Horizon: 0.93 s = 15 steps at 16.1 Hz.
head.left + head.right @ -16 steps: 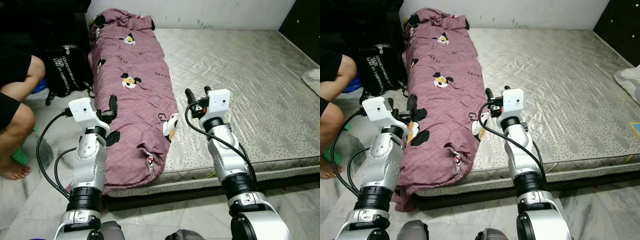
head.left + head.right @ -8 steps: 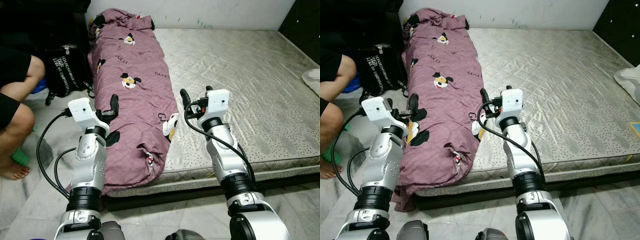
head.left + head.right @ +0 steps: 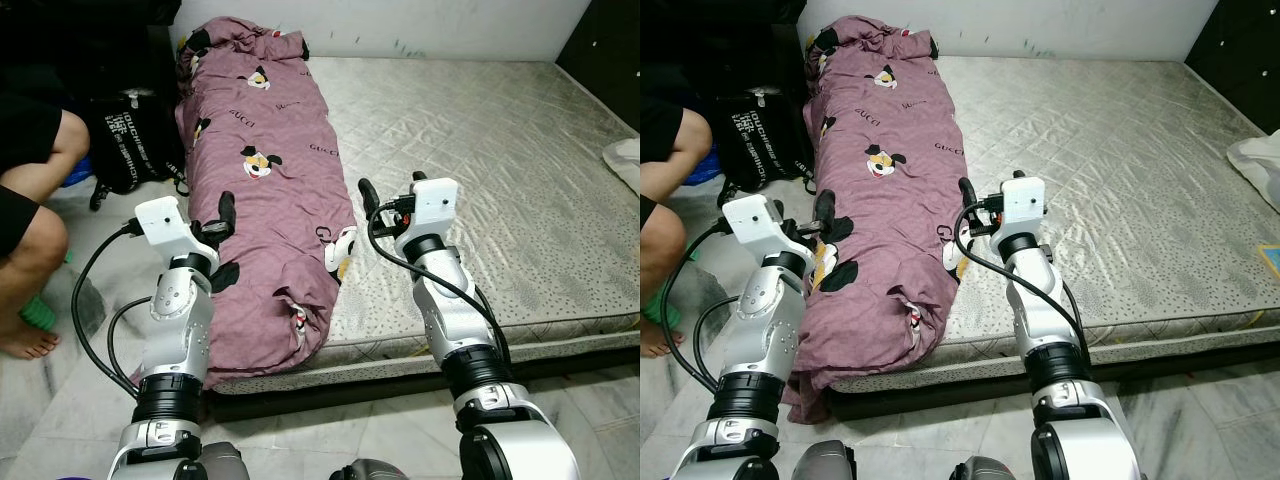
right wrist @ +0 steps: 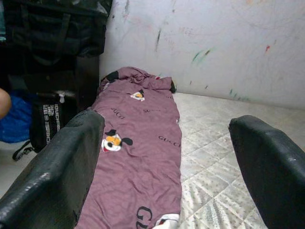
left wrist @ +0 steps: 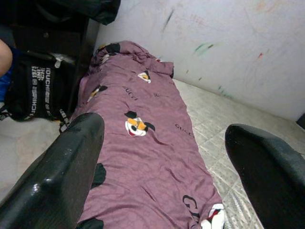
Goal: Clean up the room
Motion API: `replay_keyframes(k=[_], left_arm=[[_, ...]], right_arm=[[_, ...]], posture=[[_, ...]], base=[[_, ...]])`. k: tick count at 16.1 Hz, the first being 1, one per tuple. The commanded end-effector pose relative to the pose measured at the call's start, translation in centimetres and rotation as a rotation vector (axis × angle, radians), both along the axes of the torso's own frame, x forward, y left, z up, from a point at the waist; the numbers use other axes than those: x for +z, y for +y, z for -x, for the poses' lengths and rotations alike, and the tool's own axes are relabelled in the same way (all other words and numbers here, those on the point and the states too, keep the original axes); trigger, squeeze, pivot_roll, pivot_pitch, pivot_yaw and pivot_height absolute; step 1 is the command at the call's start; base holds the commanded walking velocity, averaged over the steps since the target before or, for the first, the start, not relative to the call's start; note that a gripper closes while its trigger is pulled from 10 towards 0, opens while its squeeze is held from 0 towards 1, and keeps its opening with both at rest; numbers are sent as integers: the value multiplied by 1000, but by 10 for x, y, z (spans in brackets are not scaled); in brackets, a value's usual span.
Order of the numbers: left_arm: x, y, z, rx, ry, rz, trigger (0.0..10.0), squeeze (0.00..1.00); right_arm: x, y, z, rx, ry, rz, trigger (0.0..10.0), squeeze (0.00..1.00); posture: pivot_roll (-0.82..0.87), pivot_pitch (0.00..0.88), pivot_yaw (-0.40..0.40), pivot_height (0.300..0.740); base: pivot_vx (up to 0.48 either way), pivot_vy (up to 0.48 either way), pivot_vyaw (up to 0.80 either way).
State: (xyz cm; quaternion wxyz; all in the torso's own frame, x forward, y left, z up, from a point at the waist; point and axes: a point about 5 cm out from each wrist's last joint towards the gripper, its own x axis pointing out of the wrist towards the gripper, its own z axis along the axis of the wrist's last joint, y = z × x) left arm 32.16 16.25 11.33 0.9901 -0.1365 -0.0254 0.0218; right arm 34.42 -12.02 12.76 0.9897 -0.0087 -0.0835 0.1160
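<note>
A purple blanket with cartoon prints lies bunched lengthwise along the left side of a bare grey mattress. My left gripper is open over the blanket's left edge near the front; in its wrist view the black fingers frame the blanket. My right gripper is open high above the mattress beside the blanket's right edge, with nothing between its fingers. The blanket's front end droops over the mattress edge.
A person sits on the floor at the left, knees close to my left arm. A black bag leans beside the bed. A white cloth lies at the mattress's right edge. Dark furniture stands at the far right.
My right gripper has shifted a little to the left, closer to the blanket's right edge. The left arm and the blanket have stayed put.
</note>
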Motion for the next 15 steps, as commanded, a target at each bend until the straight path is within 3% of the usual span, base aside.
replay_keyframes(k=[1, 3, 4, 10, 15], left_arm=[[5, -4, -2, -17, -12, -4, 10000, 0], [5, -5, -2, -24, -10, -6, 10000, 0], [5, -5, -2, -25, -9, -6, 10000, 0], [5, -8, -2, -42, -3, -14, 10000, 0], [6, -20, -9, -118, 5, -40, 10000, 0]], right_arm=[[4, 2, -2, 13, -11, 25, 10000, 843], [3, 4, -2, 16, -9, 33, 10000, 235], [3, 2, -3, 7, -2, 28, 10000, 0], [3, 0, -3, -6, 0, 15, 10000, 0], [5, -14, 3, -106, -44, -26, 10000, 0]], posture=[[5, 0, -99, 740], [5, 0, -99, 740], [5, 0, -100, 740], [3, 0, -95, 740], [-47, 0, -21, 740]], base=[[0, 0, 0], [0, 0, 456], [0, 0, 0], [0, 0, 0], [0, 0, 0]])
